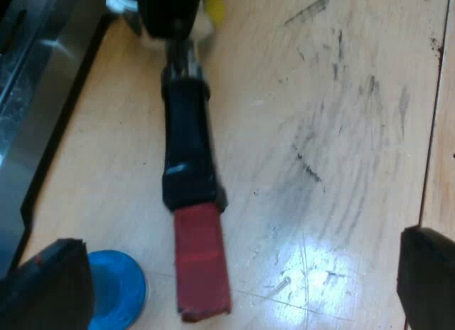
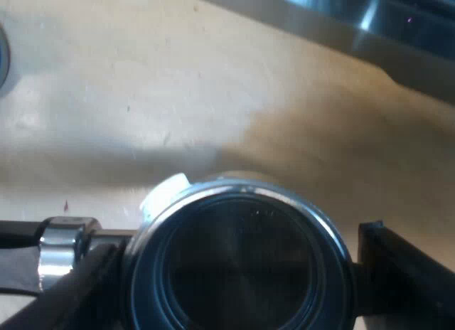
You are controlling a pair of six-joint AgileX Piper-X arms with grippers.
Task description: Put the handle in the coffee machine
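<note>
left tool (image 1: 238,281) spread above handle (image 1: 188,159) | right tool (image 2: 240,277) clamps holder (image 2: 238,237)

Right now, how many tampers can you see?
1. The blue tamper sits on the wooden table, beside the red end of the metal holder, not touching it. More may be hidden.

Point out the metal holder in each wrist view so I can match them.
Left wrist view: metal holder, dark handle and red end near the blue tamper.
Right wrist view: the metal holder's round basket, clamped by the right gripper.
Shared landmark: the machine's steel edge along the wooden table.
</note>
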